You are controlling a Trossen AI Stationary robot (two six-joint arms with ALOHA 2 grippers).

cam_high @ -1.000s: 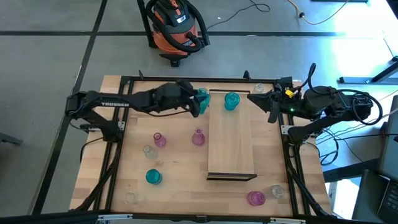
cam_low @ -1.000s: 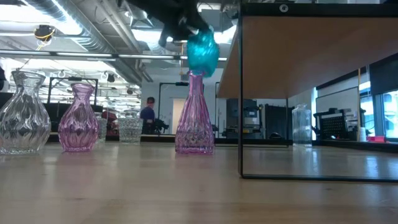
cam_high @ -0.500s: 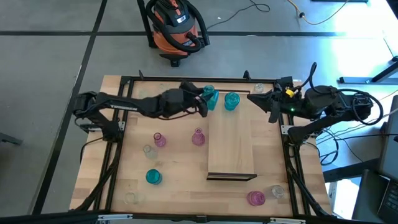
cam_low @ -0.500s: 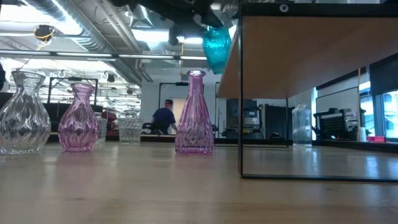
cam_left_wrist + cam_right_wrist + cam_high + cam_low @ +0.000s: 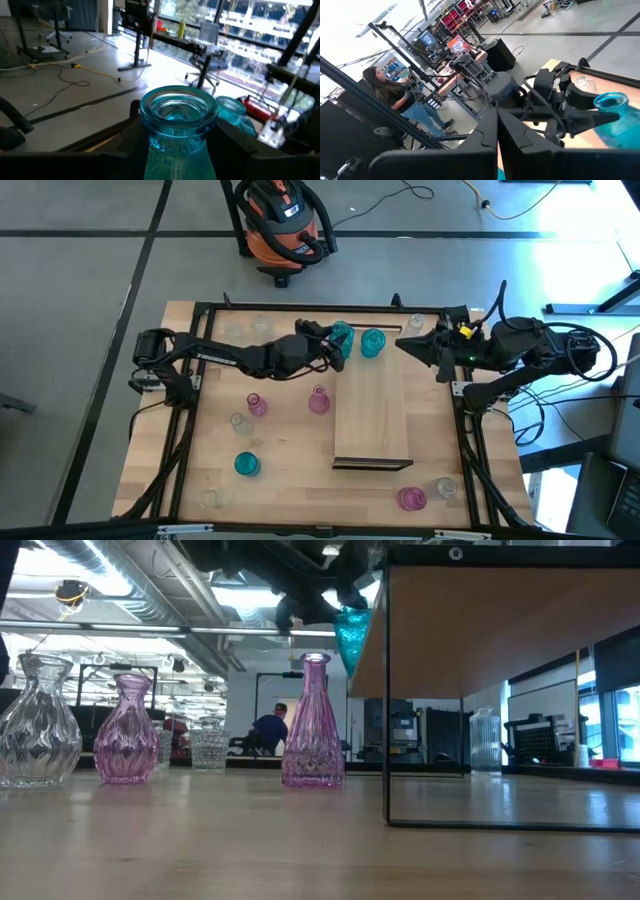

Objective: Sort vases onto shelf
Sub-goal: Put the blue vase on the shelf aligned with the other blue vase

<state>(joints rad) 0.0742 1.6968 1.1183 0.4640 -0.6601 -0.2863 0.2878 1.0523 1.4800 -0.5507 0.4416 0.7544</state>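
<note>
Only one inscription can be read: white capital lettering, apparently "TROSSEN", runs along the dark link of the left arm (image 5: pixel 215 359) in the high view, though the letters are small and hard to make out. The orange-and-black canister vacuum (image 5: pixel 280 225) on the floor beyond the table bears a light patch on its top that cannot be read. No legible writing, number or sign appears in the low view or in either wrist view.
</note>
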